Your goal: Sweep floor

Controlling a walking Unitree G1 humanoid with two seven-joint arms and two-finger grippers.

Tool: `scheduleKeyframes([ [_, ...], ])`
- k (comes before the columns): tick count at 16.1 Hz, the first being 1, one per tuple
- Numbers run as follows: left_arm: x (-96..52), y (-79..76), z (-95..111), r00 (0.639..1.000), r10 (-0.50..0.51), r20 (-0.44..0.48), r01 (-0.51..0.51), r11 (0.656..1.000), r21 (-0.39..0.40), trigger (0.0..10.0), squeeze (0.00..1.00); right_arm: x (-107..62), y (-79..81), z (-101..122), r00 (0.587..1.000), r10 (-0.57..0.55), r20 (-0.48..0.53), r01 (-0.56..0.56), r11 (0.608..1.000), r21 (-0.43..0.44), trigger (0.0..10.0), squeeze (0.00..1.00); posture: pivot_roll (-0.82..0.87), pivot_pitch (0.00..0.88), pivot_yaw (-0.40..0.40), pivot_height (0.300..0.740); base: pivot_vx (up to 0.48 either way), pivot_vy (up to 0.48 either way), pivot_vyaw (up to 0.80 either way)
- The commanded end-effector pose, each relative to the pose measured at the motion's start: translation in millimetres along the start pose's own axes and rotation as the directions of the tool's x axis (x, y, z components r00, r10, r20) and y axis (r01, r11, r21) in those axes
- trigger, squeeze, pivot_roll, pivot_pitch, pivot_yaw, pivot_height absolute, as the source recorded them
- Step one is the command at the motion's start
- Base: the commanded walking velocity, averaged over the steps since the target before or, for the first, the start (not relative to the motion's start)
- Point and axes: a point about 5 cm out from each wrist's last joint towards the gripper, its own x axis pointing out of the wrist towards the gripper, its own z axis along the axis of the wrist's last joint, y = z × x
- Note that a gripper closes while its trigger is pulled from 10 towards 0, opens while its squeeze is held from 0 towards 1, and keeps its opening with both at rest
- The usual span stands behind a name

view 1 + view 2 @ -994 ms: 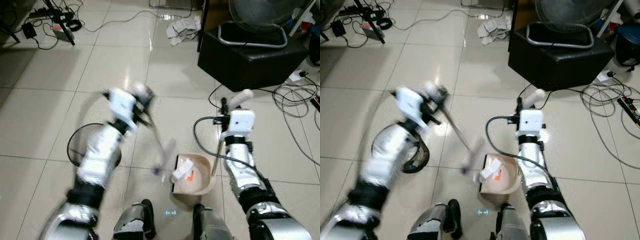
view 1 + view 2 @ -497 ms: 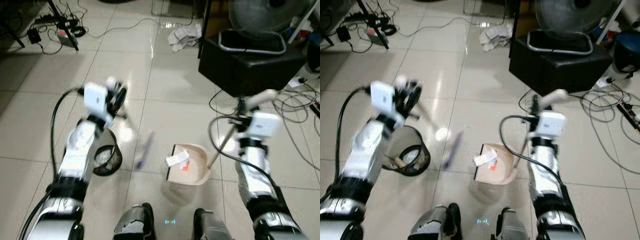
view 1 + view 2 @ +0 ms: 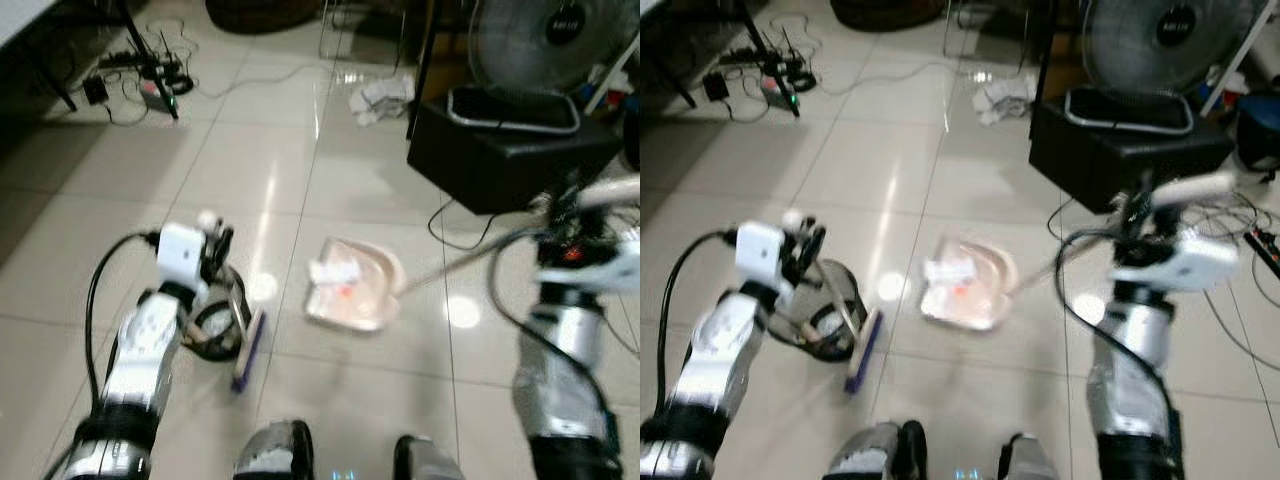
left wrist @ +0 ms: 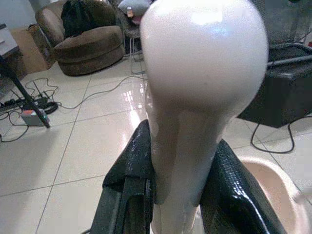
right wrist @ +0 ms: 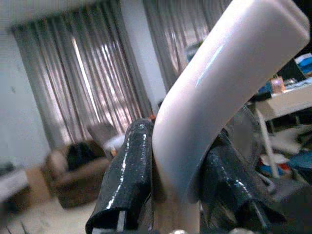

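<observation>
The tiled floor point(image 3: 330, 170) spreads out ahead. Above it, centre, hangs the beige dustpan point(image 3: 352, 285) holding crumpled paper scraps point(image 3: 335, 272), right gripper point(image 5: 170, 175) clamped on its long handle. Just left of the dustpan, nearer, sits the broom point(image 3: 247, 347), left gripper point(image 4: 178, 170) clamped on its white handle.

The left gripper point(image 4: 175, 195) sits at about 9 o'clock, fingers point(image 4: 129, 180) clamped either side of a pale handle. The right gripper point(image 5: 170, 180), raised at about 3 o'clock, fingers pinching another pale handle, forearm blurred.
</observation>
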Motion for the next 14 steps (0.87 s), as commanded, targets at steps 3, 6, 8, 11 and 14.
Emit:
scheduleKeyframes([
  [3, -26.5, -3.6, -9.6, 1.0, 0.0, -0.016, 0.0, 1.0, -0.023, 10.0, 0.0, 20.9, 12.4, 35.4, 0.998, 0.055, 0.044, -0.061, 0.985, 0.16, 10.0, 0.0, 0.0, 0.05, 0.113, 0.74, 0.0, 0.0, 0.0],
  [6, -42.0, -5.5, -18.7, 0.999, 0.03, -0.044, -0.032, 0.999, -0.044, 10.0, 0.0, 34.0, 18.1, 47.5, 0.997, 0.064, 0.048, -0.074, 0.964, 0.255, 10.0, 0.0, 0.0, 0.038, 0.103, 0.74, 0.0, 0.0, 0.0],
  [8, -51.5, -5.8, -22.9, 0.996, 0.067, -0.066, -0.071, 0.996, -0.054, 10.0, 0.0, 52.9, 27.1, 56.4, 0.993, 0.108, 0.044, -0.116, 0.948, 0.297, 10.0, 0.0, 0.0, 0.036, 0.09, 0.74, 0.0, 0.0, 0.0],
  [11, -60.7, -4.0, -26.5, 0.986, 0.131, -0.105, -0.137, 0.989, -0.048, 10.0, 0.0, 65.2, 27.8, 59.1, 0.995, 0.104, -0.004, -0.099, 0.96, 0.262, 10.0, 0.0, 0.01, 0.032, 0.074, 0.74, 0.0, 0.0, 0.27],
  [14, -63.5, -1.3, -25.9, 0.982, 0.157, -0.106, -0.162, 0.986, -0.045, 10.0, 0.0, 68.1, 27.2, 55.1, 0.995, 0.09, -0.04, -0.076, 0.961, 0.267, 10.0, 0.0, 0.02, 0.033, 0.075, 0.74, 0.0, 0.0, 0.8],
])
